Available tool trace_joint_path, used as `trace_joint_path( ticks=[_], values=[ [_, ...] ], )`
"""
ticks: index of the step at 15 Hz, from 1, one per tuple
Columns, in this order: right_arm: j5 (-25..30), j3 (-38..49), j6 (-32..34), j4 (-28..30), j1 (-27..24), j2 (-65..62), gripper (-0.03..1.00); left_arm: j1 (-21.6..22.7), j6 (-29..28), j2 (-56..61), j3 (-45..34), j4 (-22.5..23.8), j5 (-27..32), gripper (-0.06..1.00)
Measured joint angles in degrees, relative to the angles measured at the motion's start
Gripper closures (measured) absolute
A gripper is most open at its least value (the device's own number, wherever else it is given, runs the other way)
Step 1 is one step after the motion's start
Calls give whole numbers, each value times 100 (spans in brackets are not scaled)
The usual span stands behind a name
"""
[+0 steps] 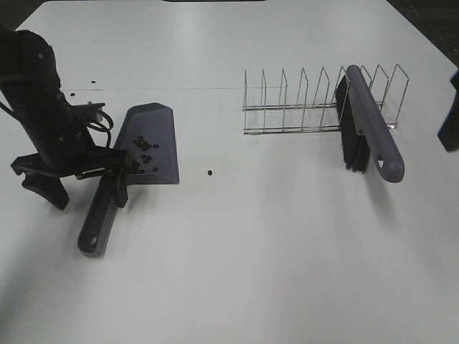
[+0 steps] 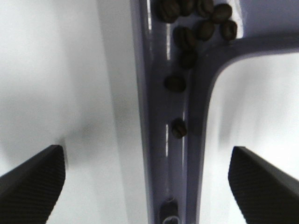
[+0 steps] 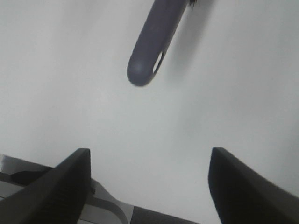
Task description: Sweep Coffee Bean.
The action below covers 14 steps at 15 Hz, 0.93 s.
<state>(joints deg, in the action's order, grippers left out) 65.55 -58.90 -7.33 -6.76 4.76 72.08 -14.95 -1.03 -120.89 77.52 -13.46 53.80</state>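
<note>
The purple-grey dustpan (image 1: 150, 136) lies at the left, its handle (image 1: 97, 226) pointing toward the front. Several coffee beans (image 1: 146, 148) lie in the pan, and one bean (image 1: 209, 173) lies alone on the table to its right. In the left wrist view the beans (image 2: 187, 32) sit where the pan meets the handle (image 2: 163, 140). My left gripper (image 1: 115, 179) is open and straddles the handle without touching it; its fingers (image 2: 32, 179) stand wide apart. My right gripper (image 3: 161, 186) is open and empty, short of the brush's handle end (image 3: 149, 46).
The brush (image 1: 369, 125), purple-grey with black bristles, leans on a wire rack (image 1: 301, 104) at the back right. Only a dark part of the right arm (image 1: 450, 115) shows at the right edge. Two small dark specks (image 1: 93, 81) lie behind the left arm.
</note>
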Motion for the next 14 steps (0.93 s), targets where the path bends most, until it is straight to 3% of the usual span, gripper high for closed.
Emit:
trace_joint_path(
  ticks=[3, 6, 11, 14],
  values=[
    [-218, 1536, -11, 0, 0, -1306, 35, 0, 0, 905, 6, 178, 315, 8],
    [-252, 2223, -11, 0, 0, -2103, 35, 0, 0, 1581, 6, 298, 647, 8],
    [-344, 3105, 29, 0, 0, -3558, 35, 0, -6, 3008, 6, 372, 1398, 8],
    [-304, 3174, 40, 0, 0, -4343, 35, 0, -6, 4005, -97, 378, 1581, 8]
  ],
)
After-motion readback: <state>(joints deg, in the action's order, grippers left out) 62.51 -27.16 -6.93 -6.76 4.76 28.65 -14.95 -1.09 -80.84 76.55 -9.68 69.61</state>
